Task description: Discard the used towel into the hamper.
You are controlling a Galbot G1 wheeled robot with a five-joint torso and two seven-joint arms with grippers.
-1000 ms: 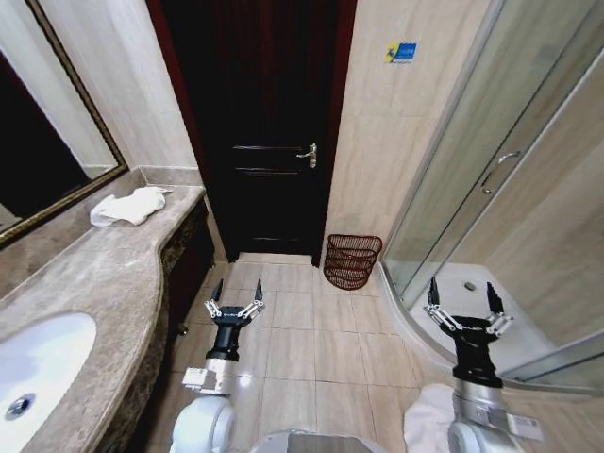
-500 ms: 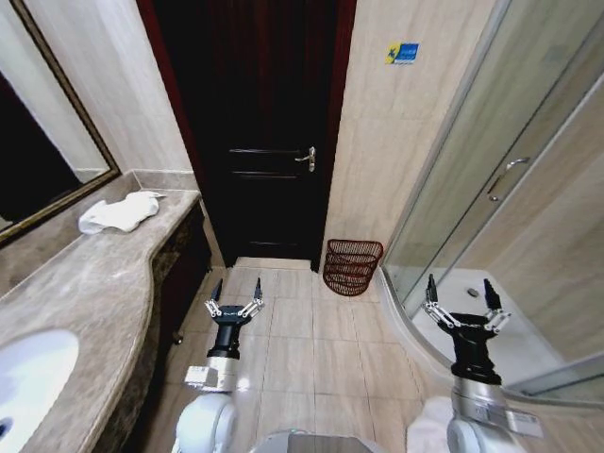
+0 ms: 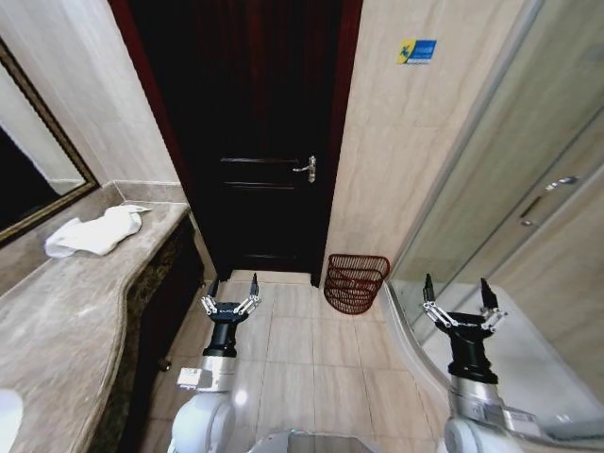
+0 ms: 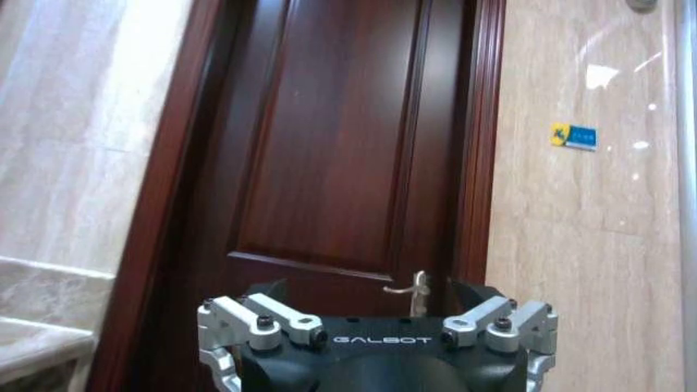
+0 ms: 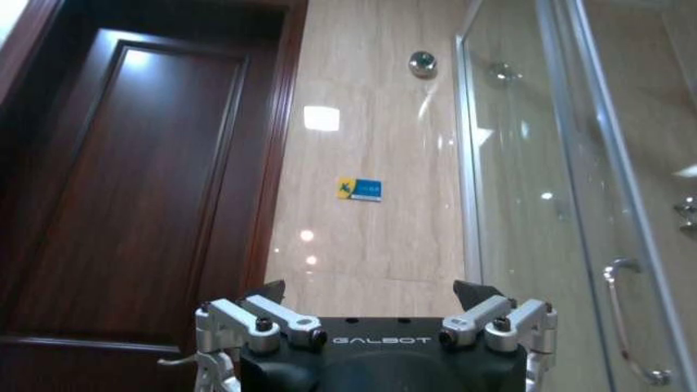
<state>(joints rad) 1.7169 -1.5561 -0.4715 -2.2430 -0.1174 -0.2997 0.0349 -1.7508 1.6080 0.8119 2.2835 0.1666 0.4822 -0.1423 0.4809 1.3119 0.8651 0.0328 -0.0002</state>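
A crumpled white towel (image 3: 92,231) lies on the marble counter (image 3: 66,311) at the far left, under the mirror. The hamper (image 3: 355,283), a dark red-brown wire basket, stands on the floor against the wall right of the door. My left gripper (image 3: 232,293) hangs open over the floor tiles, low and in front of the counter's side, with nothing in it. My right gripper (image 3: 453,300) is open and empty near the shower's curved edge. Both grippers point upward, well apart from the towel and the hamper.
A dark wooden door (image 3: 255,142) with a metal handle (image 3: 304,170) faces me. A glass shower enclosure (image 3: 510,198) fills the right side. Tiled floor (image 3: 311,349) stretches between the counter and the shower up to the hamper.
The whole head view has shifted: towel and counter slid left, the sink has almost left the picture, and door and hamper look nearer. Both grippers stay open in the same pose.
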